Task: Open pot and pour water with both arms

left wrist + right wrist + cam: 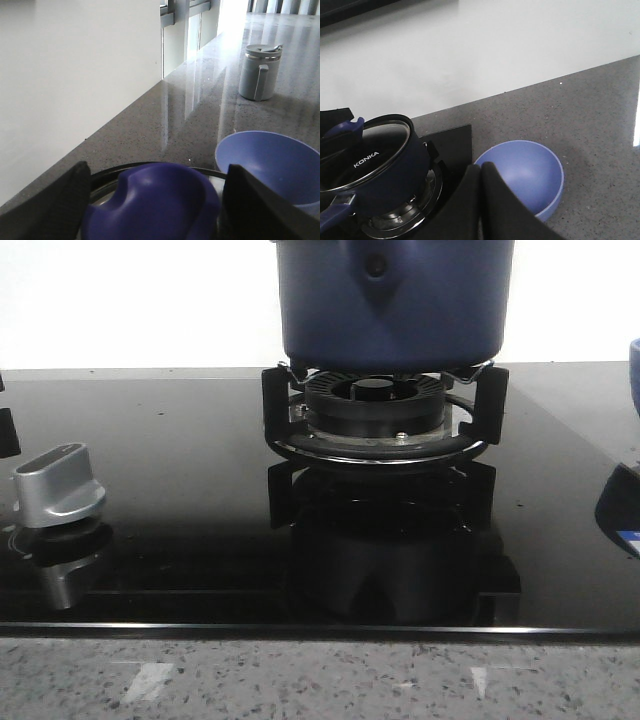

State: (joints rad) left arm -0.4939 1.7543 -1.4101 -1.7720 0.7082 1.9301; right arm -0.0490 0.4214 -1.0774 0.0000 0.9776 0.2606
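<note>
The pot (395, 300) sits on the burner (378, 405) of the black glass hob (180, 470) — dark navy, matte, straight-sided, rounding in at the lower edge, with a pointed handle mount and a round rivet facing the front camera. From my right wrist I see its glass lid (367, 150) in place, steel-rimmed, with "KONKA" printed in white, and blue side handles on the pot. The lid's knob (150, 205) is a glossy blue, dished on top.

My left gripper (155, 200) has its fingers (55, 205) spread wide, one on each side of that knob; I cannot tell whether either touches it. My right gripper (481, 200) has its fingers pressed together with nothing between them, and it hangs beside the pot, above the hob's edge.

A lighter blue bowl (527, 175) stands on the grey stone counter (600, 125) just beside the hob, on the pot's right. A grey lidded mug (260, 72) stands farther off — well apart from the pot. A silver dial (58, 485) sits on the hob to the pot's left.
</note>
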